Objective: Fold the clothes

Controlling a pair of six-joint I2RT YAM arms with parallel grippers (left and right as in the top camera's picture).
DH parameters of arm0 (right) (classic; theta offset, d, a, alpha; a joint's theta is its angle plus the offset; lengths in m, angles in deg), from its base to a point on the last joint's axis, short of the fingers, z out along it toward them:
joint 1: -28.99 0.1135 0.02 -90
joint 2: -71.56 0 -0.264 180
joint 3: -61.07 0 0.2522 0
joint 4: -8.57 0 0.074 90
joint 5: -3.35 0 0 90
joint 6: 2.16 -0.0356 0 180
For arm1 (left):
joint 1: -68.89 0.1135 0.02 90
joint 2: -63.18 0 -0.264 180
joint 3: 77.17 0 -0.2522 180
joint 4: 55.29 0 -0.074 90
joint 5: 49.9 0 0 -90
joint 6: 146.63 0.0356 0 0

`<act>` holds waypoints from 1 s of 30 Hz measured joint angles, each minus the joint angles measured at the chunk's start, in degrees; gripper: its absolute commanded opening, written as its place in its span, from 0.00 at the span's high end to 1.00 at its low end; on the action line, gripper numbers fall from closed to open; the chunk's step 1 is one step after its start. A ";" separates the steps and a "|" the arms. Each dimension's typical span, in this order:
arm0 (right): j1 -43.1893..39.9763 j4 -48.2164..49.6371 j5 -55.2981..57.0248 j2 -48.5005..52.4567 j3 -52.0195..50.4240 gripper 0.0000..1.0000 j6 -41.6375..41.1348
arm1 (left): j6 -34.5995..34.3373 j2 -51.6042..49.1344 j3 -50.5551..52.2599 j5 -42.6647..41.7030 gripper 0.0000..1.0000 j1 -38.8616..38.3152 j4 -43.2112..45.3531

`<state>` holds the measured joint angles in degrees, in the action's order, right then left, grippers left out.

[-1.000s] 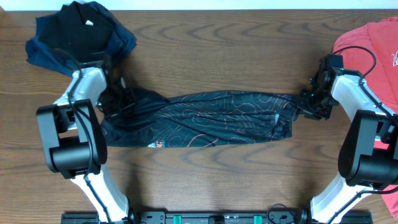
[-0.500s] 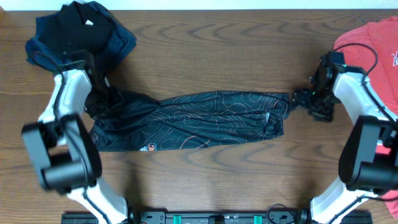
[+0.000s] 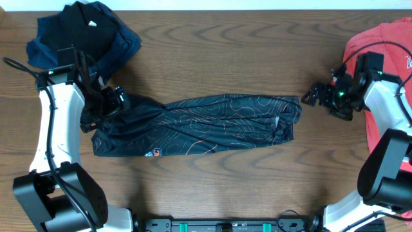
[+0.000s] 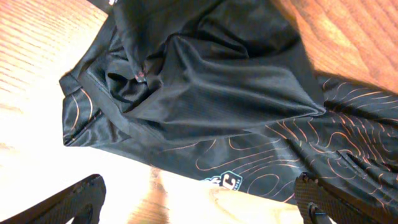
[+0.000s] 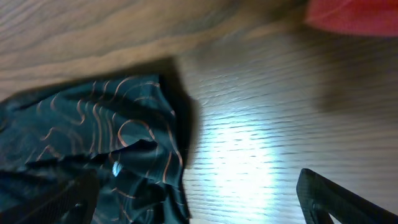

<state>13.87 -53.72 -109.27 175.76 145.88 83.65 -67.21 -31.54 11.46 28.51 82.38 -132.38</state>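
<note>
The left gripper (image 3: pixel 111 102) hangs with jaws wide apart and empty directly over the bunched end of the black jersey (image 3: pixel 199 122), which stretches along the table (image 3: pixel 225 51) and ends just short of the right gripper (image 3: pixel 314 95), likewise spread open and empty.

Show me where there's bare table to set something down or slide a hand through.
Bare wood lies above the jersey, between the dark garment pile and the coral-red T-shirt, and in the front strip below the jersey. Crowded: the left end, where the left gripper hangs over bunched cloth, and the right edge by the right gripper.
</note>
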 measured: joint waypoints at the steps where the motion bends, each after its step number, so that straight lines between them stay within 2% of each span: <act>1: -0.35 0.33 -1.42 0.31 -0.55 0.01 0.68 | 0.00 0.00 0.00 0.00 0.02 0.00 -0.09; 10: 0.00 4.20 -7.50 0.76 -6.10 0.01 3.58 | -0.15 0.00 0.00 0.00 0.02 0.00 -0.15; 21: 3.67 11.30 -10.56 0.09 -12.76 0.04 2.12 | -0.15 0.00 0.00 0.00 0.02 0.00 -0.28; 27: 7.63 14.10 -11.54 -0.17 -14.19 0.14 -0.74 | -0.15 0.00 0.00 0.00 0.02 0.00 -0.28; 30: 10.38 14.58 -11.52 -0.17 -14.51 0.27 -2.19 | -0.15 0.00 0.00 0.00 0.02 0.00 -0.31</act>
<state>24.25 -39.14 -120.78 175.58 131.36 81.47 -67.37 -31.54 11.46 28.51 82.38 -132.69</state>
